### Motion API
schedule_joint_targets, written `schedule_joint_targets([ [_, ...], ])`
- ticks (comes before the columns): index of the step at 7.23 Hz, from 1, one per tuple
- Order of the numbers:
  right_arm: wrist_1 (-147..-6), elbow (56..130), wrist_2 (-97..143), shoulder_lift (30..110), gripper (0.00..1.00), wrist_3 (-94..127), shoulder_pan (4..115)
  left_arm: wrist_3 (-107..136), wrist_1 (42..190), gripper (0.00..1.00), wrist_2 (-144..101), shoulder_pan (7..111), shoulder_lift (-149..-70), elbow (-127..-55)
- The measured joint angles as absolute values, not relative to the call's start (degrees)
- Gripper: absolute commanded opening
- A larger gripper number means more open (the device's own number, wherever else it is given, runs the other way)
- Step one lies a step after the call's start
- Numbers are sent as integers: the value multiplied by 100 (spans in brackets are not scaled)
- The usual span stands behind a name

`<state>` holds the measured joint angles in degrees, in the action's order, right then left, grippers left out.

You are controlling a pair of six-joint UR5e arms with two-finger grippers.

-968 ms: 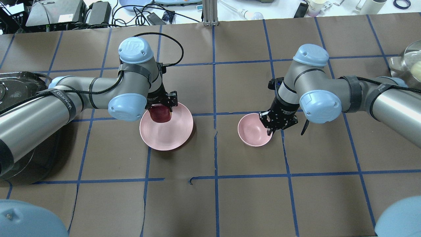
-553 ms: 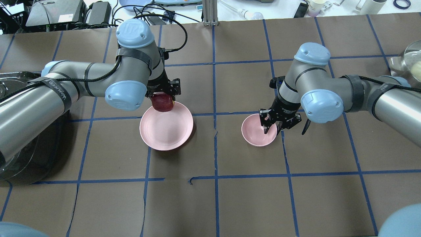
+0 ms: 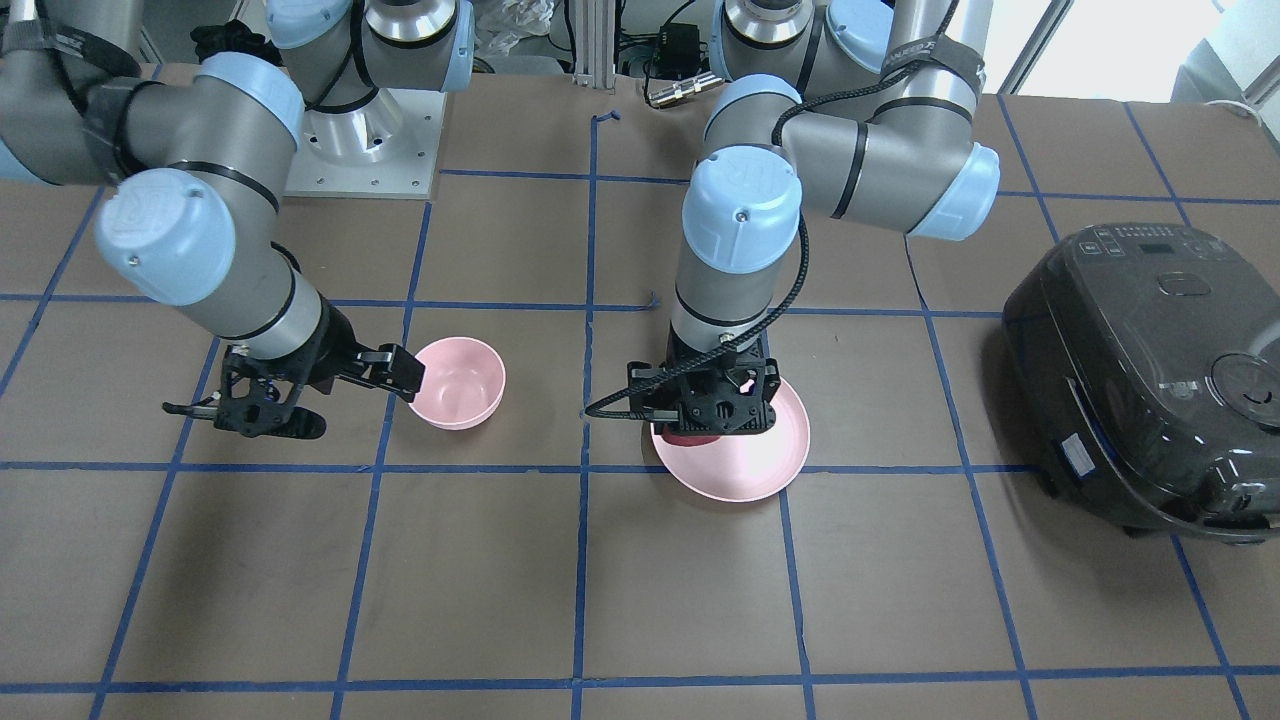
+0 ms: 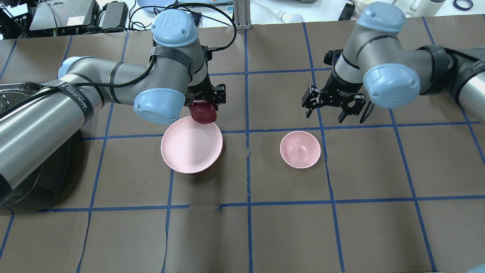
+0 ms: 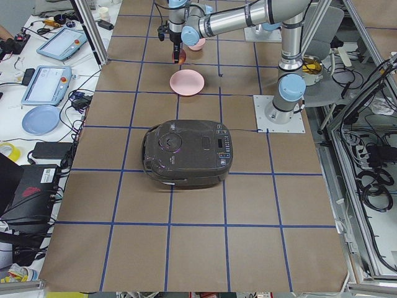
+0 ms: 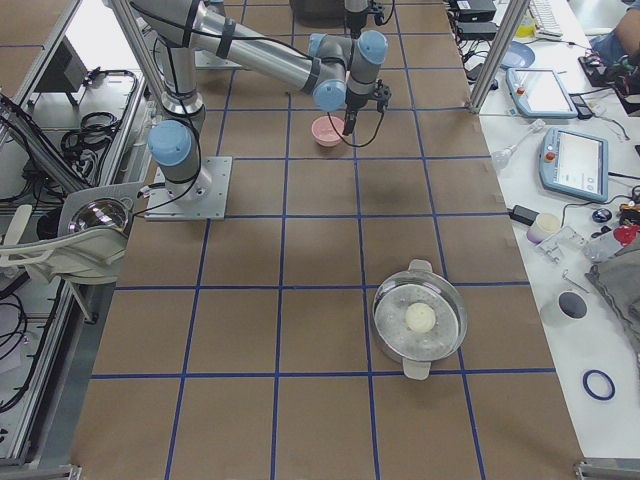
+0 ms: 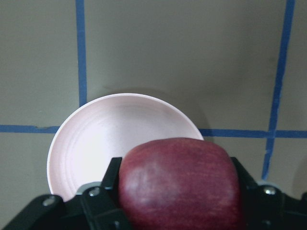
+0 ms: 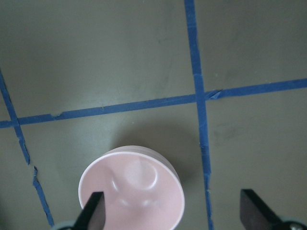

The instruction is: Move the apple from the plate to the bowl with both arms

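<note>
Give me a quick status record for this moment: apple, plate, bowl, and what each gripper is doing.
apple: held by left gripper, off the plate, above its rim
plate: empty
bowl: empty, upright
left gripper: fingers shut on the apple
right gripper: open, empty, clear of the bowl
step left: apple into the bowl

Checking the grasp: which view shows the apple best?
Left wrist view: the apple is large at the bottom of the frame, clamped in the left gripper. Overhead shows it smaller; front-facing only a red sliver; exterior left, a speck.
</note>
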<state>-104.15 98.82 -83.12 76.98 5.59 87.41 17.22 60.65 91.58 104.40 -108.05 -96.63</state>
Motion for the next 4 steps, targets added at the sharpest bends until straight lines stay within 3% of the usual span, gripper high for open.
schedule_joint_targets([
  [2, -9604, 9254, -8730, 7862, 100, -98, 8183, 2514, 5908, 15, 8985, 10893, -10867, -9615],
  [4, -9267, 9130, -8880, 8197, 100, -767, 7633, 3287, 5421, 14, 8929, 11539, -11044, -9553],
])
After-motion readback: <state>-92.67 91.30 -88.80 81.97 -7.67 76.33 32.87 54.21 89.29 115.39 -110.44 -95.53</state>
